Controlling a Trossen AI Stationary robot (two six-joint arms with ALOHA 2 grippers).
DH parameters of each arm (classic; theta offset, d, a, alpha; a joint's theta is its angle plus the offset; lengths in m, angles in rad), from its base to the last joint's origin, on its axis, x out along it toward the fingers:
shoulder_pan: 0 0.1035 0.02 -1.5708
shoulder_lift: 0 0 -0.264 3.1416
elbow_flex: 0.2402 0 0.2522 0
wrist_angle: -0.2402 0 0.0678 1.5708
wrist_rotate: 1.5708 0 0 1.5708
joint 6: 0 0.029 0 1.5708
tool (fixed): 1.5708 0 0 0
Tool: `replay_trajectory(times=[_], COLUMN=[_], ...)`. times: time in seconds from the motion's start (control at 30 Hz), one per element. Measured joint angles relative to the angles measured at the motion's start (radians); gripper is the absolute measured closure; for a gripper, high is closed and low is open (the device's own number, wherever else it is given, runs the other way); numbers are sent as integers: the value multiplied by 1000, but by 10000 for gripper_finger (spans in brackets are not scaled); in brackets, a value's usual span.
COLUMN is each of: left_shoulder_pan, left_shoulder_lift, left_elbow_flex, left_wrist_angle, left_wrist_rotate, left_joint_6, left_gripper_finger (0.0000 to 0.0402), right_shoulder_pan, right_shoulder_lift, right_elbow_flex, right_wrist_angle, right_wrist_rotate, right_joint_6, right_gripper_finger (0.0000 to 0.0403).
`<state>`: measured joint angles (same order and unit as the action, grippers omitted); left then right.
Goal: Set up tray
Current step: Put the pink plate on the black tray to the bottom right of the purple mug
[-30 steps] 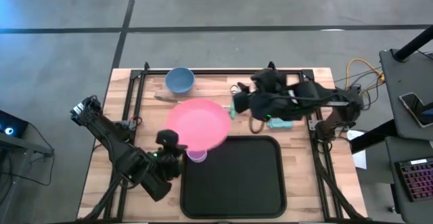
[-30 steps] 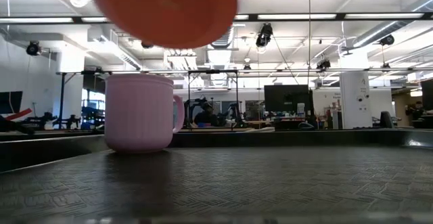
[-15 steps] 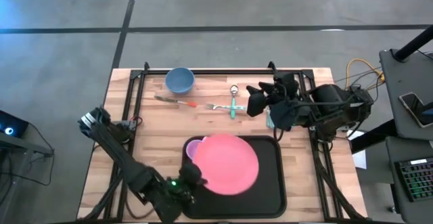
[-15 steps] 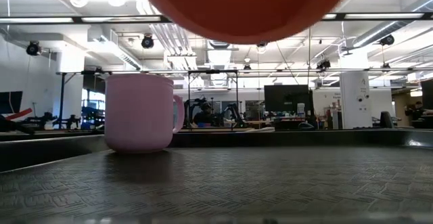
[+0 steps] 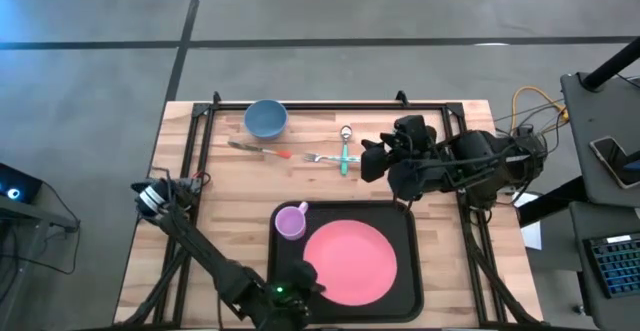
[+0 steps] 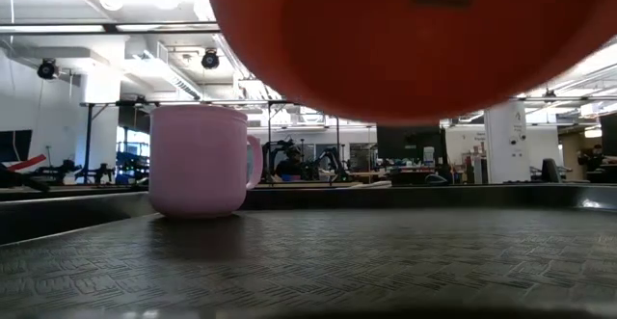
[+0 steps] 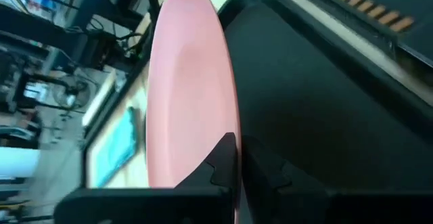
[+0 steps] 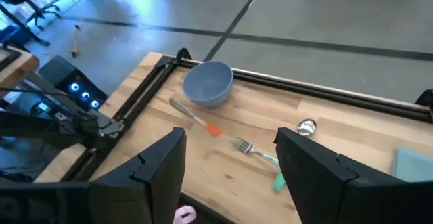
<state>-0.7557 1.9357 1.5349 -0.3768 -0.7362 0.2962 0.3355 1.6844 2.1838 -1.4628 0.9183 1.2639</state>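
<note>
1. My left end effector [image 7: 237, 166] is pinching the rim of the pink plate [image 5: 348, 262], with its fingers [image 7: 220, 158] pressed together on the edge.
2. I am holding this plate above the tray [image 5: 412, 289], which is lying on the surface [image 5: 220, 186] just beyond my left end effector; in the low view the plate is hanging clear of the tray floor.
3. A pink mug [image 5: 290, 222] is standing upright on the tray, beside the plate.
4. My right end effector [image 8: 230, 163] is hovering spread, gripping nothing, over the surface just past the far rim of the tray.
5. Ahead of it a fork [image 8: 256, 155], a spoon [image 8: 306, 126], a knife [image 8: 195, 120] and a blue bowl [image 8: 208, 83] are resting on the surface.
</note>
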Motion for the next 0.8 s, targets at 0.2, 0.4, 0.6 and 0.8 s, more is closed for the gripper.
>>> replay_trajectory(times=[0.2,0.4,0.6,0.8], left_shoulder_pan=[32,58,72,72], left_shoulder_lift=[64,100,100,94], left_elbow_flex=[0,0,0,0], left_wrist_angle=[11,14,15,0], left_wrist_rotate=[14,121,230,261], left_joint_6=[-98,-133,-185,-250], left_gripper_finger=[401,401,401,397], right_shoulder_pan=[-2,-2,-3,-2], right_shoulder_lift=[0,0,0,-1], right_elbow_flex=[-8,-22,-30,-31], right_wrist_angle=[-1,-1,-1,-1], right_wrist_rotate=[-3,-3,-43,-125], right_joint_6=[-25,-42,-36,-7], right_gripper_finger=[188,188,188,188])
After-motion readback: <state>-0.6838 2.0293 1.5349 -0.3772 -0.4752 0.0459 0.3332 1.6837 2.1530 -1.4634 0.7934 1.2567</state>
